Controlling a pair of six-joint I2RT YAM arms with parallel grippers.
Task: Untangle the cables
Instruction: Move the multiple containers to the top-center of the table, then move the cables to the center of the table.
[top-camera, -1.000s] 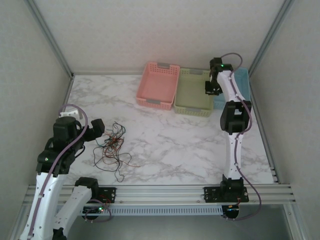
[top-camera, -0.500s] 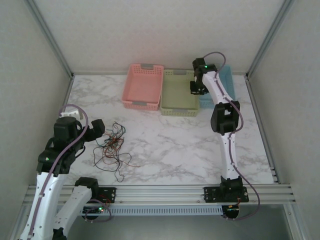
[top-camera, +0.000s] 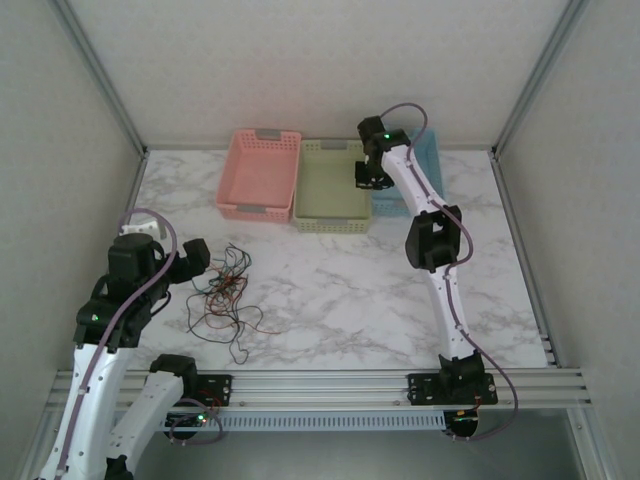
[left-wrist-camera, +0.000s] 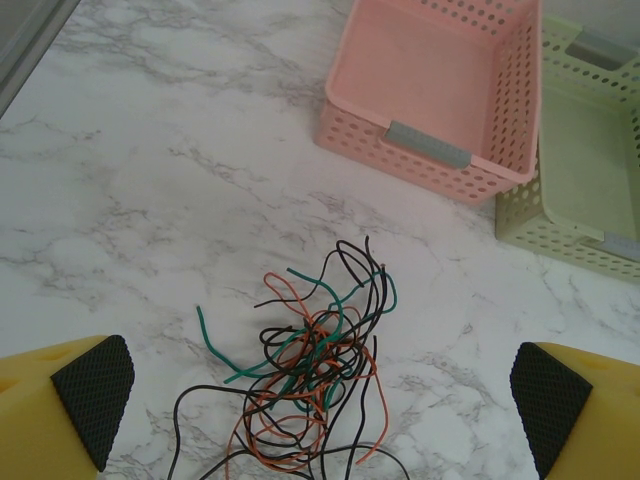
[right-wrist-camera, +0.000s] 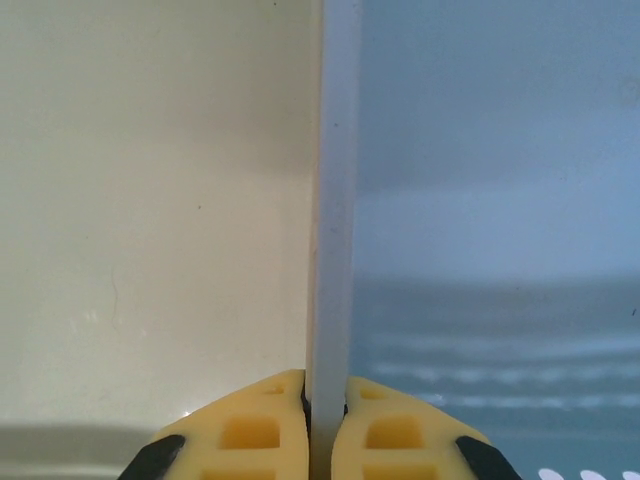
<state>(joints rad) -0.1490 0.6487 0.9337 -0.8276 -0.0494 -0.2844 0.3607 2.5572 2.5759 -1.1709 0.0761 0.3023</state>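
Observation:
The cables (top-camera: 222, 295) lie in one tangled heap of black, red-orange and teal wires on the marble table at the left. In the left wrist view the cables (left-wrist-camera: 315, 370) sit on the table between my two wide-apart pads. My left gripper (top-camera: 200, 262) (left-wrist-camera: 320, 405) hovers open well above the heap, holding nothing. My right gripper (top-camera: 368, 178) (right-wrist-camera: 326, 400) is at the back of the table, shut on the thin upright wall where the green basket (top-camera: 330, 195) meets the blue basket (top-camera: 415, 165).
A pink basket (top-camera: 258, 175) (left-wrist-camera: 430, 145) stands to the left of the green basket (left-wrist-camera: 590, 160) in a row along the back wall. Aluminium frame posts and white walls bound the table on both sides.
My right arm has swung left, dragging the row of three baskets leftward along the back. The left arm and the cable heap have stayed put.

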